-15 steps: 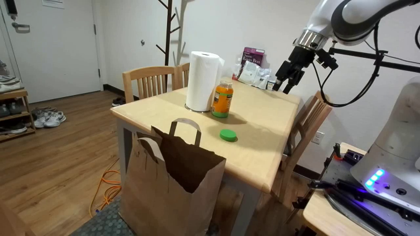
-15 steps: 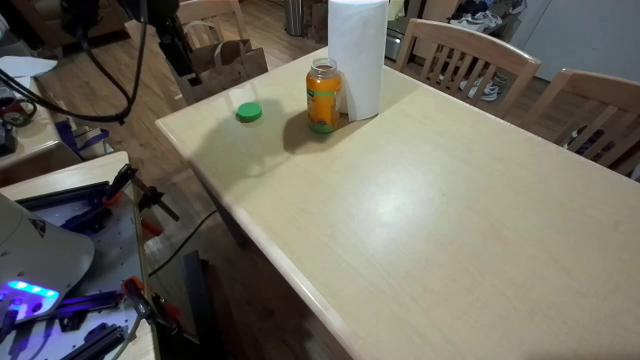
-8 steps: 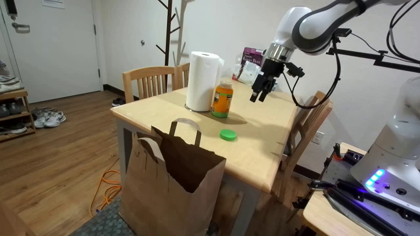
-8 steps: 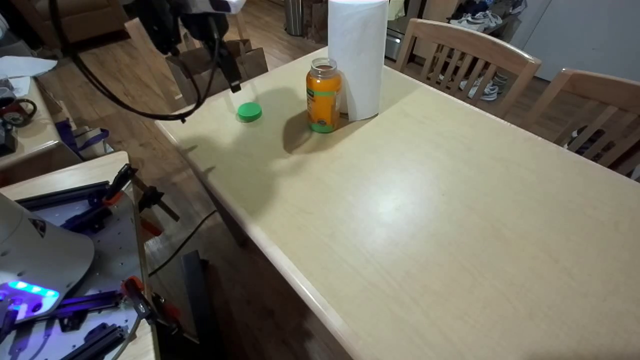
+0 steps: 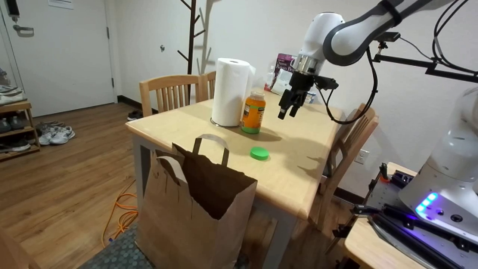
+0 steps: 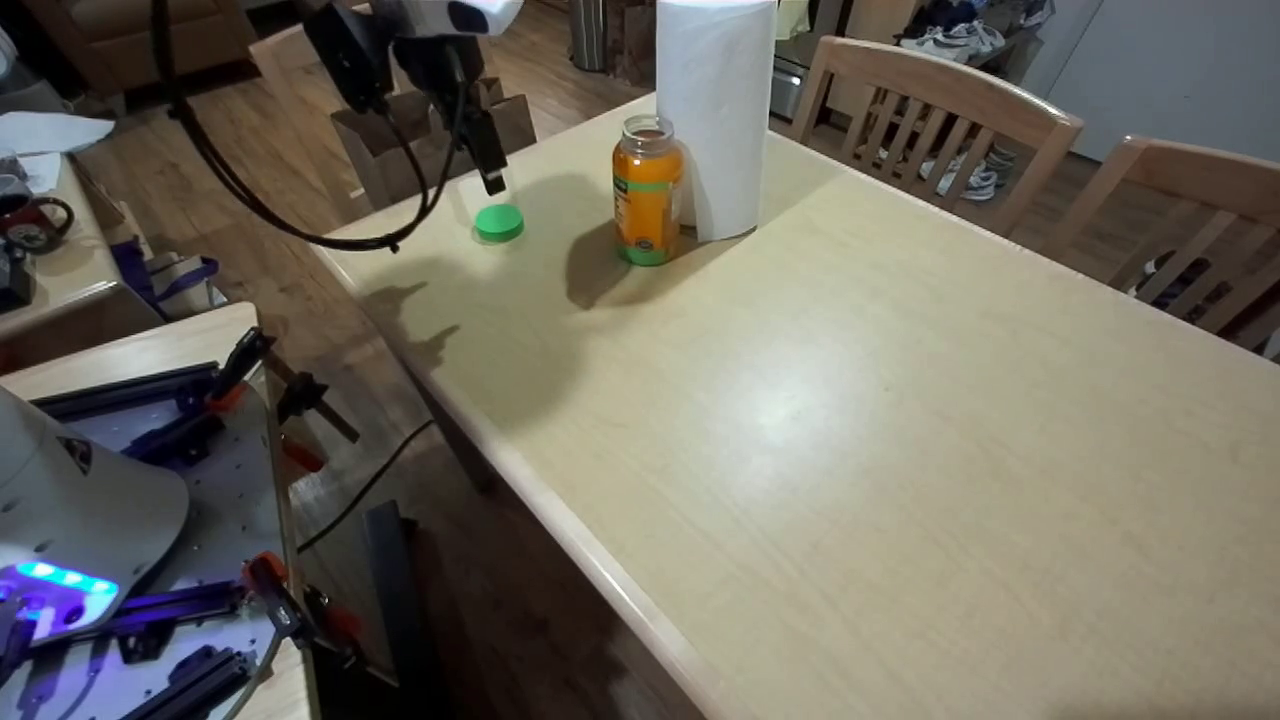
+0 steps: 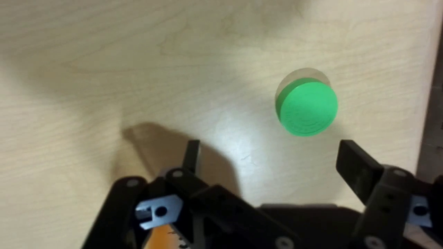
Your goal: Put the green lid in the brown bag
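The green lid (image 5: 259, 153) lies flat on the table near its end edge; it also shows in an exterior view (image 6: 498, 223) and in the wrist view (image 7: 308, 108). My gripper (image 5: 287, 113) is open and empty, pointing down above the table, over the lid's area but clearly higher. In the wrist view the fingers (image 7: 270, 145) are wide apart, with the lid ahead of them and nearer the right finger. The brown bag (image 5: 190, 228) stands upright and open beside the table end, its handles up. In an exterior view the arm partly hides the bag (image 6: 515, 122).
An open orange jar (image 5: 253, 115) stands on the table close to the lid, beside a white paper towel roll (image 5: 229, 93). A purple box (image 5: 284, 61) and white pouches stand at the table's far end. Wooden chairs (image 6: 940, 120) line the table. A cable loop hangs from the arm.
The arm has swung over the table towards the lid and come lower, mostly in the first half second, with a smaller move since. The lid, bag and jar have not moved.
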Robot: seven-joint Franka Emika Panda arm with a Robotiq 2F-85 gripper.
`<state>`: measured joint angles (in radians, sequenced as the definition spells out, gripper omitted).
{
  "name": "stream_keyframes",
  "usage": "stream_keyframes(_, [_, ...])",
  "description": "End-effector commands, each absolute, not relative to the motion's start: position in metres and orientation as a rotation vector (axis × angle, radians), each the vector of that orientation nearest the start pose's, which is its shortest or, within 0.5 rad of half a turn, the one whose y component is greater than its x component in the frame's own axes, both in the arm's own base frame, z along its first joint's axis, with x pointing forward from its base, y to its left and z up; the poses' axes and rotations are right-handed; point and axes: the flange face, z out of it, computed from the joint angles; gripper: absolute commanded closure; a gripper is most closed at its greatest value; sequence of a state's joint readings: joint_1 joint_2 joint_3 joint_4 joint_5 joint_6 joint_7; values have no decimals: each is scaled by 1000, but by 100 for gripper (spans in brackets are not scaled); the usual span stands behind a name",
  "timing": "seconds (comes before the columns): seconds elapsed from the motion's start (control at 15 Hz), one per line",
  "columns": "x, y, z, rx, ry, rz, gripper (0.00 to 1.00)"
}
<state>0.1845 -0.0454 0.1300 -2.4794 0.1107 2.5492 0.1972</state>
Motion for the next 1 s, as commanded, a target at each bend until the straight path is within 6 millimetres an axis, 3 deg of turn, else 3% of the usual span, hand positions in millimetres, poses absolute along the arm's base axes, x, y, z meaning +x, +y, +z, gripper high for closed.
stream_keyframes(0.0, [463, 160, 302, -3196, -8, -186, 0])
stream_keyframes(0.27, [478, 220, 269, -3329, -353, -181, 0])
stream_keyframes(0.4, [480, 258, 258, -3239, -575, -181, 0])
stream_keyframes(0.6, [489, 301, 246, -3071, -692, -125, 0])
stream_keyframes(0.73, [496, 307, 240, -3036, -689, -41, 0])
stream_keyframes(0.93, [508, 296, 237, -3085, -638, -33, 0])
